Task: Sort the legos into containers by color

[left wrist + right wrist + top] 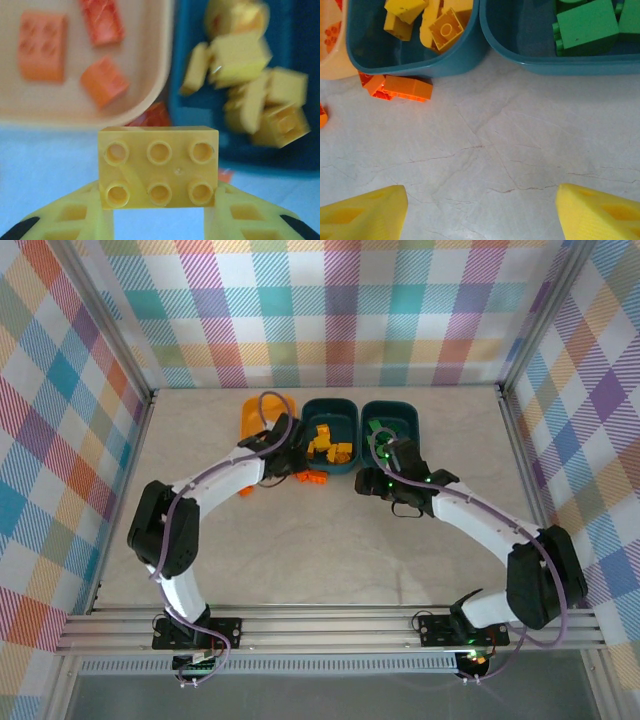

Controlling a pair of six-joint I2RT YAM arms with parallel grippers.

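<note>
We are holding a yellow brick (pixel 159 167), six studs facing the wrist camera, in the left gripper (pixel 159 212). Its fingers are pinching the brick's two short ends. The brick is hanging above the table, just in front of where the orange-yellow tub (pixel 70 107) and the middle teal tub (pixel 180 120) are meeting. We are judging it light, rigid and slick, a hard glossy plastic block. The flat end faces are giving the surest hold, while the studded top would be offering little. Yellow bricks (pixel 240 55) are piling in the teal tub, and red-orange bricks (pixel 42 47) are lying in the orange-yellow one. Both tubs are smooth, shallow and round-cornered. The right gripper (pixel 482 210) is hovering with its fingers spread wide and empty over the pale, veined table (pixel 495 150). Near it, loose red-orange bricks (pixel 402 89) are lying against the middle tub's front wall. Green bricks (pixel 585 25) are sitting in the right teal tub (pixel 570 65).
</note>
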